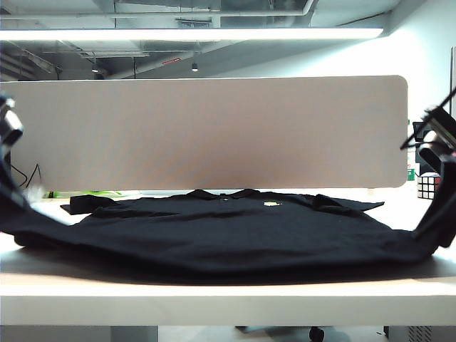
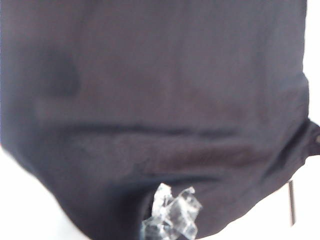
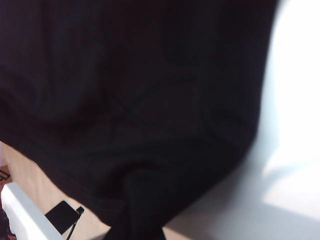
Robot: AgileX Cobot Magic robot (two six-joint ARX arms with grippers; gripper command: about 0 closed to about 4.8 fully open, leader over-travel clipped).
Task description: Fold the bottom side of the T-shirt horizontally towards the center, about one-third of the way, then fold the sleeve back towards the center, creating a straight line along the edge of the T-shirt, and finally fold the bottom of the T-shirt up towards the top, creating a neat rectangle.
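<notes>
T-shirt fabric, plain black, spreads across the pale desk in the exterior view, collar toward the grey partition and a tiny yellow-green chest mark just visible; its near corners are drawn up off the desk at both picture edges. On the left, only part of the arm shows there, and the left claw is lost against the dark cloth; on the right, the right claw is likewise half cut off at the frame edge. A Rubik's cube sits far back on the right. The left wrist view is blurred: the T-shirt fills it, and the left claw, its clear fingers pinched together on a bunched fold, holds the cloth. The right wrist view is darker still; the T-shirt covers the right claw entirely, closed on a gathered ridge of fabric.
</notes>
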